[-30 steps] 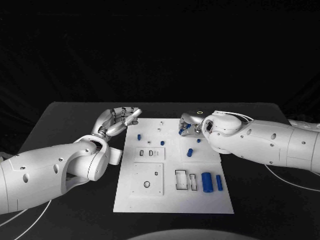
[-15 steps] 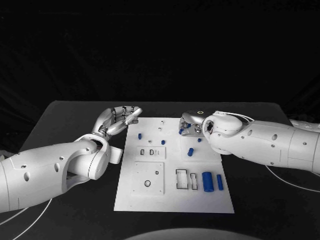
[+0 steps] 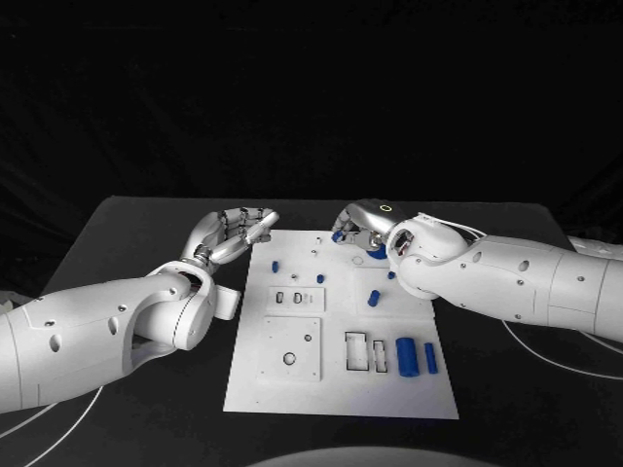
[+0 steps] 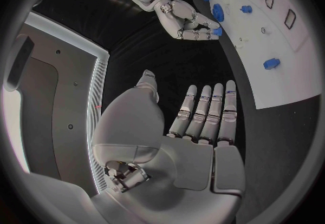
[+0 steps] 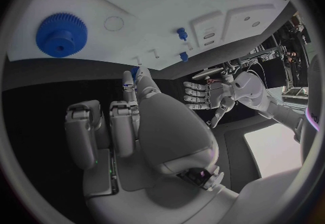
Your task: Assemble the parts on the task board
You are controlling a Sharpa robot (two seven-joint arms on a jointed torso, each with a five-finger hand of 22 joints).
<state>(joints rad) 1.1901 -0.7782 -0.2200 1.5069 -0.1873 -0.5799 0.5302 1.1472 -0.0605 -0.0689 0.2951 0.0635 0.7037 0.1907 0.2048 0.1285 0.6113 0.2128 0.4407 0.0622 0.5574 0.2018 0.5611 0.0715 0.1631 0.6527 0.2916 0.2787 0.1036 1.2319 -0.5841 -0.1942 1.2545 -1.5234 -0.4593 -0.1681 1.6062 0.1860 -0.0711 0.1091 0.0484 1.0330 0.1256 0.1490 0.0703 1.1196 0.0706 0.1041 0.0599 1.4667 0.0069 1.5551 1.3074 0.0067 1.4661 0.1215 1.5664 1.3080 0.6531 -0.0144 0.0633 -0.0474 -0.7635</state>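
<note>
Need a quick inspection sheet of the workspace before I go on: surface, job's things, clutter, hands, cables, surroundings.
Surface: black table, task board in its middle.
Job's things: blue parts lying on the board near the robot; small pegs standing further up; blue gear on the board.
Clutter: nothing seen.
Hands: left hand open beside the board's far left corner; right hand over the board's far edge, fingers curled, a blue part at its fingertips, hold unclear.
Cables: white cable on the table under the right arm.
Surroundings: black backdrop.
</note>
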